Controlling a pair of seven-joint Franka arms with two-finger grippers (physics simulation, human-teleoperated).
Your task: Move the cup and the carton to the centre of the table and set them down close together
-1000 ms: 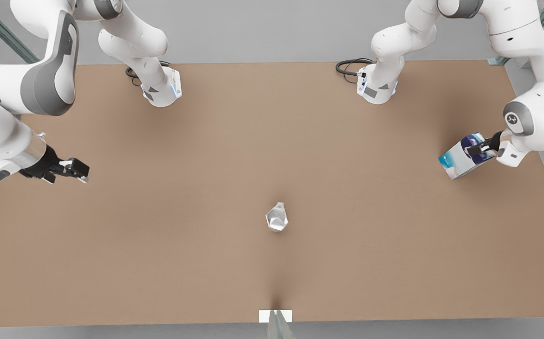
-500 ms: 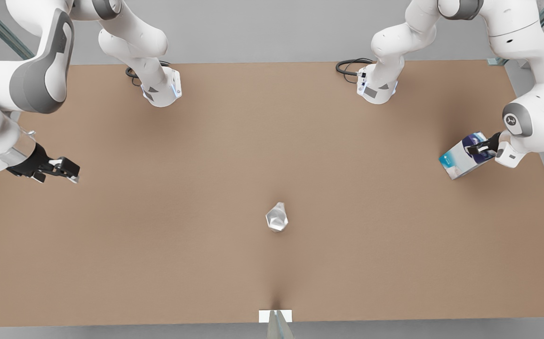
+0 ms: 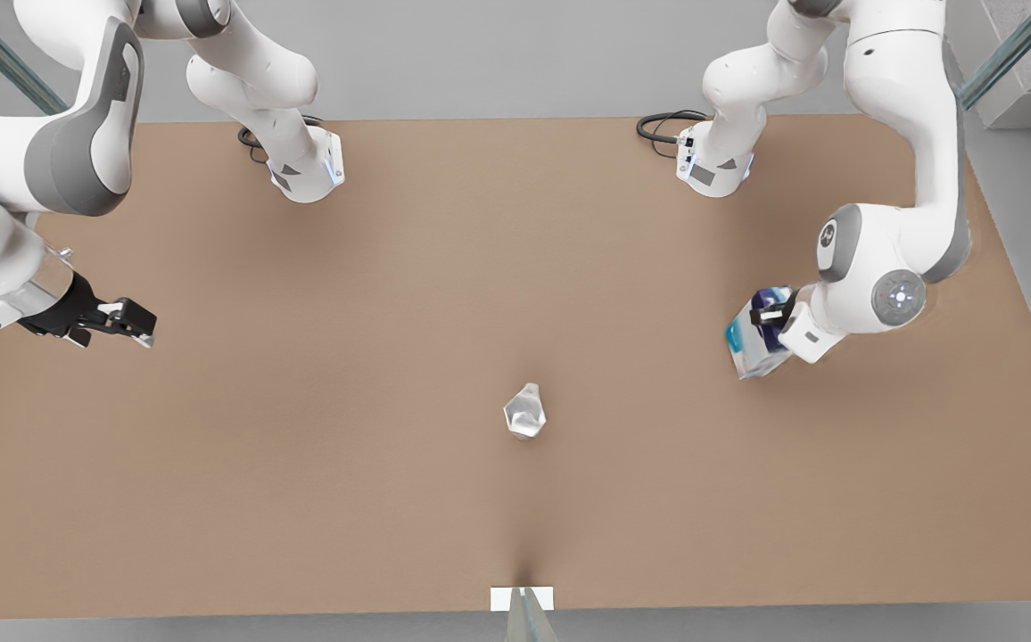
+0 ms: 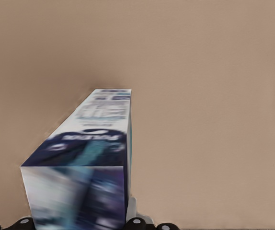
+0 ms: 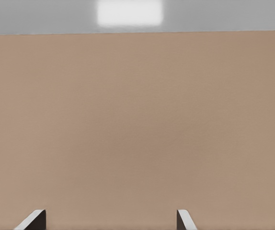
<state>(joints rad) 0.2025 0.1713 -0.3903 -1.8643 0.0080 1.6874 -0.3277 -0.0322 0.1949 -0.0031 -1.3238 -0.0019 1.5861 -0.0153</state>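
The cup [image 3: 525, 412], small, silvery and faceted, stands alone near the middle of the tan table [image 3: 373, 374]. The carton [image 3: 752, 343], white and light blue with a navy panel, hangs tilted just above the table, to the front view's right of the cup. My left gripper [image 3: 774, 314] is shut on its upper end. In the left wrist view the carton [image 4: 94, 158] stretches away from the camera over bare table. My right gripper [image 3: 136, 323] waits open and empty at the front view's left edge, and its fingertips [image 5: 32, 221] stand wide apart over bare tabletop.
Both arm bases [image 3: 306, 169] [image 3: 713, 165] are bolted at the far edge, each with a black cable. A white marker [image 3: 522, 598] sits at the middle of the near edge. Wide bare table lies around the cup.
My left gripper has carried the carton from the front view's right edge toward the cup, turning it more upright. My right arm drew back slightly and stays open.
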